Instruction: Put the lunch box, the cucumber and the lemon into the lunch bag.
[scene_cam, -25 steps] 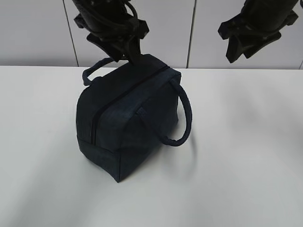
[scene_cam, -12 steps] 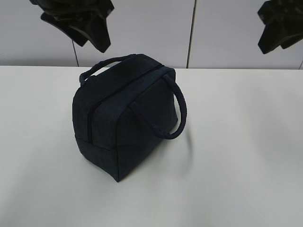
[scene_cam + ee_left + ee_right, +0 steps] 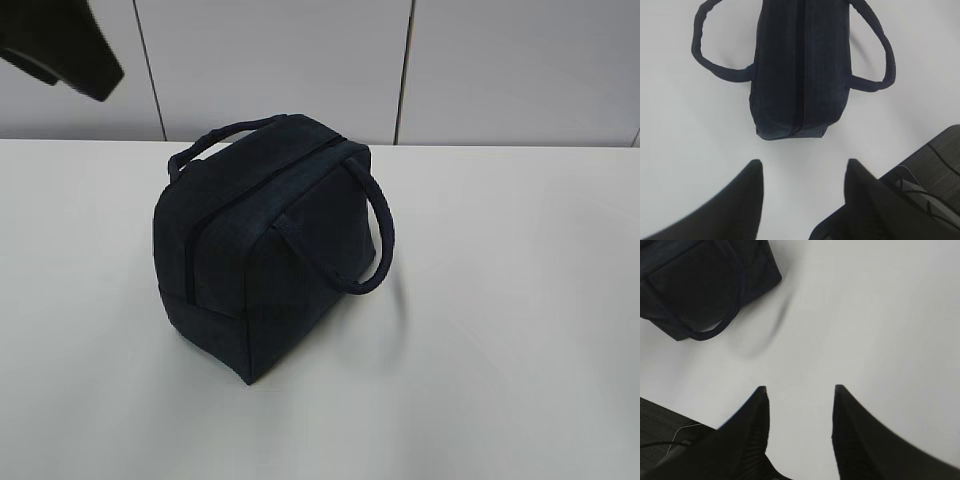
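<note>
Now upright on the white worktop [image 3: 520, 330]: lunch bag [image 3: 270, 250], boxy, dark navy, zipped shut along the top seam, one corner turned toward the exterior camera. No lunch box, cucumber or lemon in sight anywhere; presumably inside already, though impossible to confirm through the fabric.

Seen high above the bag in the left wrist view: left end effector [image 3: 802, 172], jaws roughly half open, nothing between them, only bare worktop below. Likewise the right end effector [image 3: 800, 395], off to one side of the bag, jaws about half open and empty. In the exterior view, just a dark sliver of the left arm at the top left corner; right arm out of that picture altogether.

Judged close to finished, with only clearing away left. Best done by lifting straight up and apart, well wide of the two loop handles [image 3: 375, 240], so as not to snag one and tip the bag.

Woven cloth, matte, with a faint vertical weave; soft walls, slightly slumped yet holding a squared shape. Rounded, rope-like handles, one arching over the top, the other drooping down the near side. Smooth, faintly glossy worktop beneath; pale panelled wall [image 3: 280, 60] behind.
</note>
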You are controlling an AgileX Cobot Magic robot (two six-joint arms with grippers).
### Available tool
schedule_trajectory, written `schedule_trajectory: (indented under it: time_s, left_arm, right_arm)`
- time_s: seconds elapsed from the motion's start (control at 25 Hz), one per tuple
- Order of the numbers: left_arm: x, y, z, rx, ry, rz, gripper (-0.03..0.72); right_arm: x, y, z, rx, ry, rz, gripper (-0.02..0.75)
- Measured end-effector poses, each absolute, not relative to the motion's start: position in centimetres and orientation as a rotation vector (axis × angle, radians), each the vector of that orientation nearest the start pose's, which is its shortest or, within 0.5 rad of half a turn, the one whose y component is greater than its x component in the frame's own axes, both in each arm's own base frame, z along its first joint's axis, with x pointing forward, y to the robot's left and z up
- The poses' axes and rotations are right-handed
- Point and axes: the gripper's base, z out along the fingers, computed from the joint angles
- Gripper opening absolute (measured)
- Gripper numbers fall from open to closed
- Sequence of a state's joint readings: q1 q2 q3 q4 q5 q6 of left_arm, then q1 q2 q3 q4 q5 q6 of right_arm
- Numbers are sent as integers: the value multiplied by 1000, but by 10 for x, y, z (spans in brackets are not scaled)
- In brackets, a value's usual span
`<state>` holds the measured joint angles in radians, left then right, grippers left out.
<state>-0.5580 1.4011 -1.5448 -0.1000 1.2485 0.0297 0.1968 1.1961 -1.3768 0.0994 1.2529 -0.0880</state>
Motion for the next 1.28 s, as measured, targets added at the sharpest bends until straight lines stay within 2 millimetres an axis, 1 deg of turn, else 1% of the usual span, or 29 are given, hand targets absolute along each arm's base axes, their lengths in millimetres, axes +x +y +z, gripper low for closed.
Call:
schedule_trajectory:
  time_s: [0.12,0.28,0.44,0.56,0.68,0.8,0.92,1.04,1.12,1.28]
  left_arm:
    - [207,-139,416,746,2479,-332,361]
    - [175,-120,418,739,2448,-346,330]
    - [143,-100,413,725,2426,-357,306]
    - [118,-85,408,716,2396,-366,292]
    - [95,-70,406,690,2316,-390,274]
    - [71,-55,403,664,2223,-412,256]
    - [49,-41,397,642,2142,-426,252]
    - [32,-30,388,627,2085,-438,249]
    - [22,-24,381,621,2060,-441,249]
    - [4,-12,365,609,2011,-448,249]
  right_arm:
    - [186,47,415,-363,2495,186,316]
    - [148,39,415,-399,2434,172,316]
    - [110,32,413,-436,2360,156,316]
    - [76,25,411,-437,2282,150,316]
    - [49,19,406,-434,2219,147,316]
    - [26,15,399,-430,2163,144,316]
    - [6,11,390,-431,2111,141,316]
    - [-10,8,379,-435,2070,137,316]
    - [-18,6,368,-434,2053,136,316]
    - [-28,4,348,-431,2029,137,316]
